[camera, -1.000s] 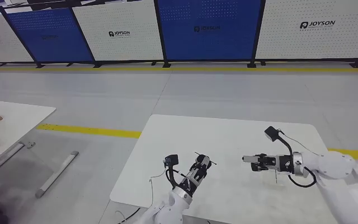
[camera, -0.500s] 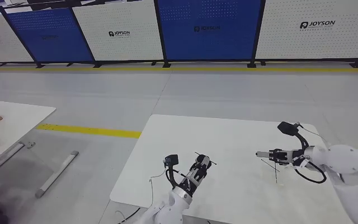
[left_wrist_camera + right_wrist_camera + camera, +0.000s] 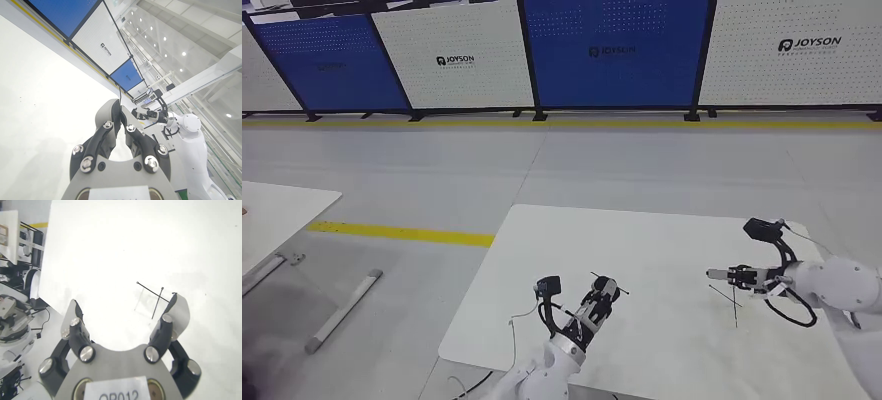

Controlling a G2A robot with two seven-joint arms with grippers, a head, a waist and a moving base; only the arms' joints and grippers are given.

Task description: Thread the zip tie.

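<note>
A thin black zip tie (image 3: 120, 92) stands up out of my left gripper (image 3: 120, 106), which is shut on it near the table's front edge. In the top view that tie (image 3: 610, 281) pokes out past the left gripper (image 3: 603, 291). Two more black zip ties, one (image 3: 151, 291) crossed by the other (image 3: 157, 304), lie on the white table beside one fingertip (image 3: 174, 297) of my right gripper (image 3: 124, 300). The right gripper is open and holds nothing. From above, the right gripper (image 3: 714, 273) hovers at the right side, with the crossed ties (image 3: 733, 303) just below it.
The white table (image 3: 642, 240) has bare surface between the two arms. Its left edge (image 3: 44, 256) drops off to the floor. The right arm (image 3: 187, 123) shows far off in the left wrist view. Blue and white panels (image 3: 612, 50) stand far behind.
My right gripper has drawn back to the right, away from the table's middle, and now sits over the crossed ties. The left arm has kept still with its tie.
</note>
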